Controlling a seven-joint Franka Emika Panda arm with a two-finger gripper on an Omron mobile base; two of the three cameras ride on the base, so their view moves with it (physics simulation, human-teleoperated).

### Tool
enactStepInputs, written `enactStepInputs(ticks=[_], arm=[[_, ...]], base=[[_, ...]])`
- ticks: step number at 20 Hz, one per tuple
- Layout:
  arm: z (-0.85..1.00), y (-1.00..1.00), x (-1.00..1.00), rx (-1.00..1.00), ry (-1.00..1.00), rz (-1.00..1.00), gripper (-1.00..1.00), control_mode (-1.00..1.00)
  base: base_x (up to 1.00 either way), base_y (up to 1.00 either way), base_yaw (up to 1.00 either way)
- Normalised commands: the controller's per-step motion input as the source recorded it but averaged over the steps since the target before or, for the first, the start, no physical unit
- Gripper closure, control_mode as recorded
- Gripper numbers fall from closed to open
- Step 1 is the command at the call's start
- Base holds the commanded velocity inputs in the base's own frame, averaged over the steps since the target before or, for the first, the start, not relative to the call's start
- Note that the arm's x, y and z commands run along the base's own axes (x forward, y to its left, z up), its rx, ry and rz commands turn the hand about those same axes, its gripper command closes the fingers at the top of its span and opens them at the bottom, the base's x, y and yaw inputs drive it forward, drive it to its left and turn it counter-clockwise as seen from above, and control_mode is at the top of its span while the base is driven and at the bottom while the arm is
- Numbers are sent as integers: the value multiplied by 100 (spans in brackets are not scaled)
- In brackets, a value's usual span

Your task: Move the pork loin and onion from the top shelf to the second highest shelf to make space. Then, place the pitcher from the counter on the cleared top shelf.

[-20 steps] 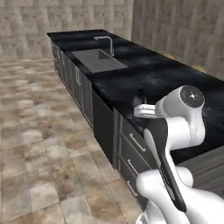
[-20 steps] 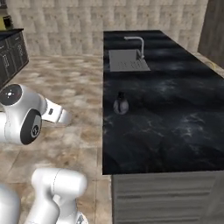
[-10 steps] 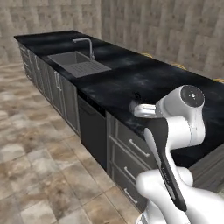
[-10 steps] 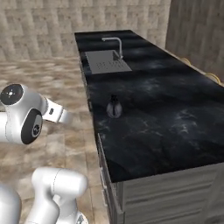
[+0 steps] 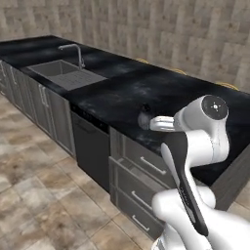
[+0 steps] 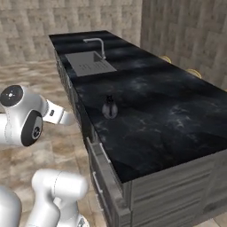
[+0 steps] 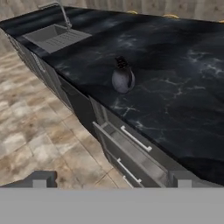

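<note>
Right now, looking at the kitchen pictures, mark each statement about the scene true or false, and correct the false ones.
1. The pitcher stands upright on the counter. True.
2. The gripper is clamped on the pitcher. False: it is open, short of the counter, holding nothing.
3. A sink with a tap is set into the counter. True.
4. The pitcher sits inside the sink. False: it stands on bare counter, apart from the sink.
5. The pitcher stands near the counter's front edge. True.

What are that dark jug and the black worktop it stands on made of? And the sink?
The pitcher looks like glazed ceramic or dark glass: grey-black, glossy, with soft highlights on its bulb. The counter looks like polished stone, black with pale marbled veins and sheen. The sink and its faucet look like brushed metal, matte grey; the rendering leaves this open.
</note>
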Motion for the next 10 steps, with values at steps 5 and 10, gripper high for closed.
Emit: enactStepInputs(ticks=[5, 10], arm=[[0, 0, 0, 0, 0, 0, -100, 100], [0, 0, 0, 0, 0, 0, -100, 100]], base=[[55, 61, -25], [53, 72, -24]])
